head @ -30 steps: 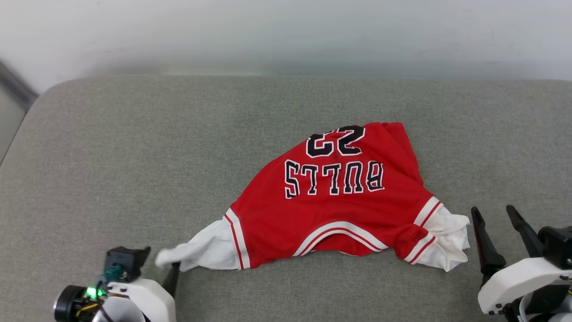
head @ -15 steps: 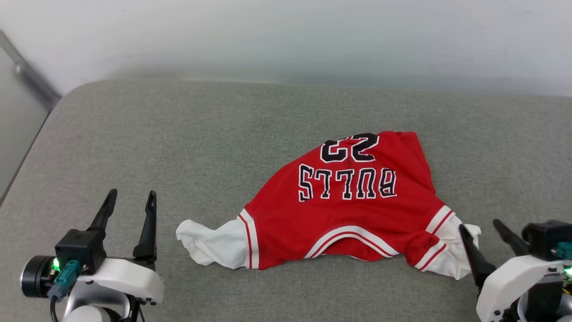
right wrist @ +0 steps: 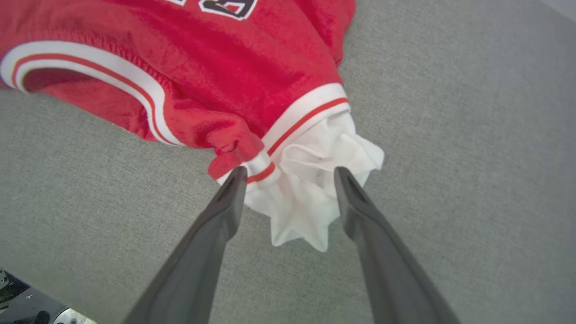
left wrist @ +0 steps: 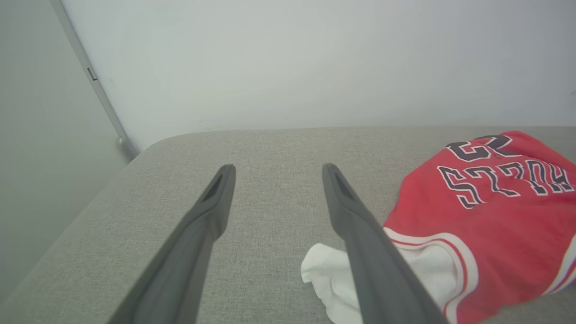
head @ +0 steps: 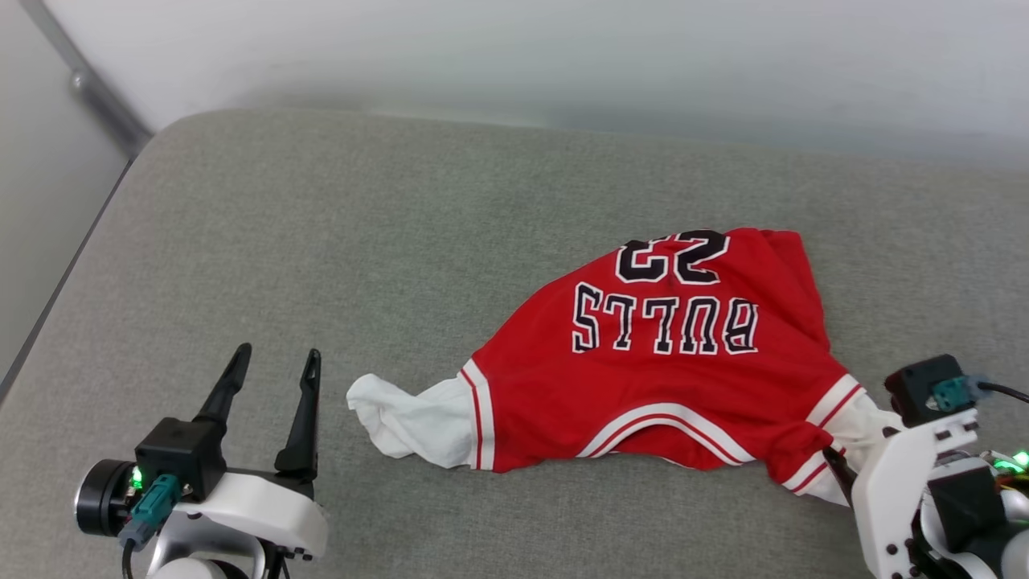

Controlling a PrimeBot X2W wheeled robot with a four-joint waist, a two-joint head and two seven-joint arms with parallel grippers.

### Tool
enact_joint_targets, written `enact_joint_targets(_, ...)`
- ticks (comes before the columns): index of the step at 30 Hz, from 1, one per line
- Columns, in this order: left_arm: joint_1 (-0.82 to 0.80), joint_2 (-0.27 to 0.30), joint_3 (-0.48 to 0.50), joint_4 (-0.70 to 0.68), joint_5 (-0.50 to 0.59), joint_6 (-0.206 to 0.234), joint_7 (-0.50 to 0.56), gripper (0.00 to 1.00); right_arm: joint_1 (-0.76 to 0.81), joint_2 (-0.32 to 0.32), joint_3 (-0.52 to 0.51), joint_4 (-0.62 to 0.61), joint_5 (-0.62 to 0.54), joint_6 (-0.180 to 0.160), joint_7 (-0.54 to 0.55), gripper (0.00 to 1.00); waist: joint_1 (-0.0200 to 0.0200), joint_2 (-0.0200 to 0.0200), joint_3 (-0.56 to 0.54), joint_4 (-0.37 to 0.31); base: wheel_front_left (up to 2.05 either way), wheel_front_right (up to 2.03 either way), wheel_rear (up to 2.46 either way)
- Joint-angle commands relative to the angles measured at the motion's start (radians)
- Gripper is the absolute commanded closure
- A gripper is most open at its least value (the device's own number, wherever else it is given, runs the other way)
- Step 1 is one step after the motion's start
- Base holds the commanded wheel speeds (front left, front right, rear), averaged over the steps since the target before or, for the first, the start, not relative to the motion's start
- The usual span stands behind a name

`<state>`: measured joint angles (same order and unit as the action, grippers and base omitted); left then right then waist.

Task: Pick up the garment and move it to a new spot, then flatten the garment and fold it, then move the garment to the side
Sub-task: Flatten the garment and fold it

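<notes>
The garment (head: pixel 667 370) is a red jersey with black lettering lying crumpled on the grey cushion, collar toward me. Its left white sleeve (head: pixel 402 418) is bunched up, and my left gripper (head: pixel 277 354) stands open a short way left of it, touching nothing. The left wrist view shows those open fingers (left wrist: pixel 216 211) over bare cushion, with the garment (left wrist: pixel 486 216) to the right. My right gripper (right wrist: pixel 290 171) points down, open, its fingertips on either side of the crumpled right white sleeve (right wrist: pixel 315 189). One dark right finger (head: pixel 834 465) shows at that sleeve in the head view.
The grey cushioned surface (head: pixel 321 241) reaches to a pale wall (head: pixel 563 56) at the back. Its left edge (head: pixel 72 265) rounds off beside a grey panel with a metal strip (head: pixel 88 80). Bare cushion lies left of and behind the garment.
The camera has swung, shifting the whole picture right. My left gripper has left the left sleeve tip and swung up to point forward. My right gripper has tipped down over the right sleeve.
</notes>
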<state>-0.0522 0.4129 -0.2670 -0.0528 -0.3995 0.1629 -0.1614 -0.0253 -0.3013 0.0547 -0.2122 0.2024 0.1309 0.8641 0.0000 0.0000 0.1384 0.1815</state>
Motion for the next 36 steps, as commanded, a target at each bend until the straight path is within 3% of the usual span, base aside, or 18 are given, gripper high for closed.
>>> enact_joint_targets(1,-0.018,-0.003,-0.003,0.002,0.000,-0.003,-0.002,0.00,-0.015,-0.003,0.011,0.009,-0.005,0.000,0.003,0.00,0.0000,0.0000,0.012,0.013,0.00,0.00,0.00)
enact_joint_targets(9,-0.037,-0.012,-0.017,0.016,-0.006,-0.010,-0.010,0.00,-0.038,-0.006,0.048,0.122,0.001,0.000,0.023,0.00,0.0000,0.0000,0.045,0.049,0.00,0.00,0.00)
enact_joint_targets(18,-0.052,-0.020,-0.033,0.037,-0.018,-0.020,0.000,0.00,-0.048,-0.017,0.118,0.262,0.018,0.000,-0.029,0.00,0.0000,0.0000,0.068,0.076,0.00,0.00,0.00)
enact_joint_targets(19,-0.052,-0.019,-0.034,0.038,-0.018,-0.020,0.004,0.00,-0.045,-0.020,0.123,0.279,0.018,0.000,-0.030,0.11,0.0000,0.0000,0.068,0.077,0.00,0.00,0.00)
enact_joint_targets(20,-0.054,-0.018,-0.035,0.040,-0.019,-0.021,0.006,0.00,-0.046,-0.025,0.126,0.293,0.013,0.000,-0.036,0.70,0.0000,0.0000,0.068,0.077,0.00,0.00,0.00)
enact_joint_targets(21,-0.054,-0.016,-0.036,0.042,-0.022,-0.021,0.008,0.00,-0.046,-0.031,0.125,0.305,0.006,0.000,-0.043,1.00,0.0000,0.0000,0.068,0.077,0.00,0.00,0.00)
enact_joint_targets(29,-0.030,0.003,-0.043,0.034,-0.056,-0.039,0.067,0.00,-0.028,-0.073,0.059,0.305,-0.010,-0.001,-0.091,1.00,0.0000,0.0000,0.051,0.040,0.00,0.00,0.00)
enact_joint_targets(36,0.004,0.042,-0.083,-0.013,-0.140,-0.071,0.294,0.00,-0.002,-0.070,-0.003,0.234,-0.021,-0.001,-0.090,1.00,0.0000,0.0000,0.045,-0.005,0.00,0.00,0.00)
